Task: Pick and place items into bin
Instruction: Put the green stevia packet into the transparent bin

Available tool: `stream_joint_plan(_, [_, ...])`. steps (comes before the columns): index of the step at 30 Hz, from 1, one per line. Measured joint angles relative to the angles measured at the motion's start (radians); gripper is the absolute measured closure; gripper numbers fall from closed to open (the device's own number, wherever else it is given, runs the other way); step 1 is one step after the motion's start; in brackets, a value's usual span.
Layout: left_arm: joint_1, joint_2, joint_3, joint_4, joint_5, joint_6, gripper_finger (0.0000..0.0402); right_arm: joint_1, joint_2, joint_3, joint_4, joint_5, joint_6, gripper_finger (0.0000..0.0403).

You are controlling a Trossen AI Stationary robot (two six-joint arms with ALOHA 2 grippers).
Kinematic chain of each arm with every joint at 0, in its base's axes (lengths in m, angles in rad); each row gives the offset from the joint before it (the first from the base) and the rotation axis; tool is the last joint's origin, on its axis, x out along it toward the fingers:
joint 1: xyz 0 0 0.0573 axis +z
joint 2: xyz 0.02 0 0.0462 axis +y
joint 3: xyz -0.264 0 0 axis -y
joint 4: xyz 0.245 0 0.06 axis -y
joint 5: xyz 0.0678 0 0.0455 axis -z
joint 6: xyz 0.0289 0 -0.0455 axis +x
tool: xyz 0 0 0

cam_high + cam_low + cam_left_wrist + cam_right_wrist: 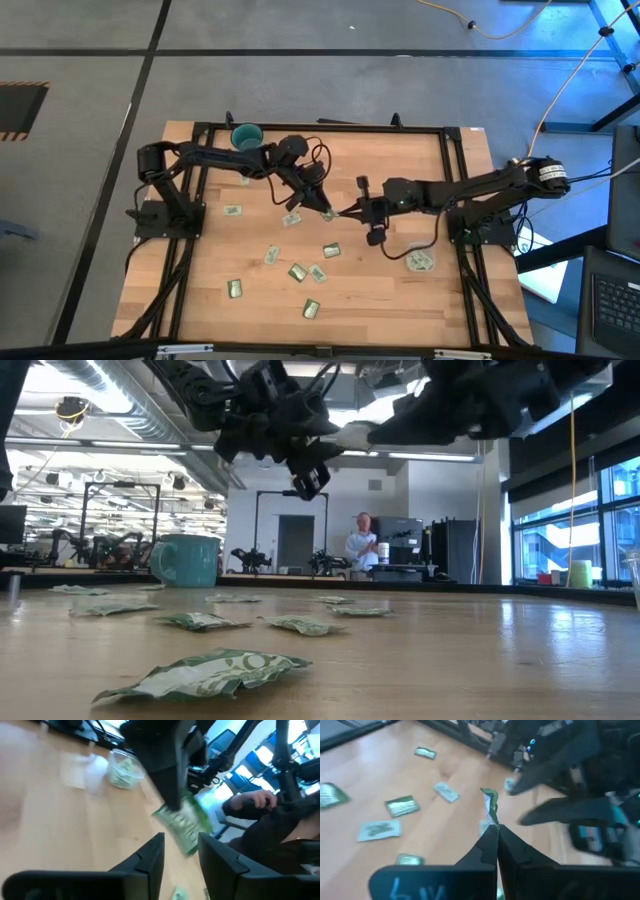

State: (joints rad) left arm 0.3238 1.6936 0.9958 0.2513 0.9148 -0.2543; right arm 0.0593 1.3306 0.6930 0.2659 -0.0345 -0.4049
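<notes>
My right gripper is shut on one pale green foil packet and holds it above the middle of the table. My left gripper is open and faces it from the left. Its two fingers stop just short of the packet's free end. Several more packets lie flat on the wood. The clear bin stands near the right arm with packets inside. My right gripper pinches the packet by one end between its two shut fingertips, coming from the table's right. The rest of the packet sticks out beyond the fingertips toward the left gripper. It is lifted clear of the table.
A teal mug stands at the far left of the table, behind the left arm. Loose packets are scattered over the near and left part. A person stands in the room beyond the far edge.
</notes>
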Motion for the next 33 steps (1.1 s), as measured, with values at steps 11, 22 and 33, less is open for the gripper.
stream_joint_plan(11, [0.043, 0.0, -0.006, -0.046, -0.067, 0.343, 0.0283, 0.084, -0.249, 0.0, -0.545, 0.03, 0.637, 0.0402])
stream_joint_plan(22, [0.017, 0.0, -0.007, -0.046, -0.203, 0.45, 0.0283, 0.233, -0.428, 0.0, -0.896, -0.23, 1.303, 0.0402])
stream_joint_plan(33, [0.017, 0.0, -0.007, -0.046, -0.204, 0.451, 0.0287, 0.344, -0.494, 0.0, -1.074, -0.24, 1.527, 0.0403])
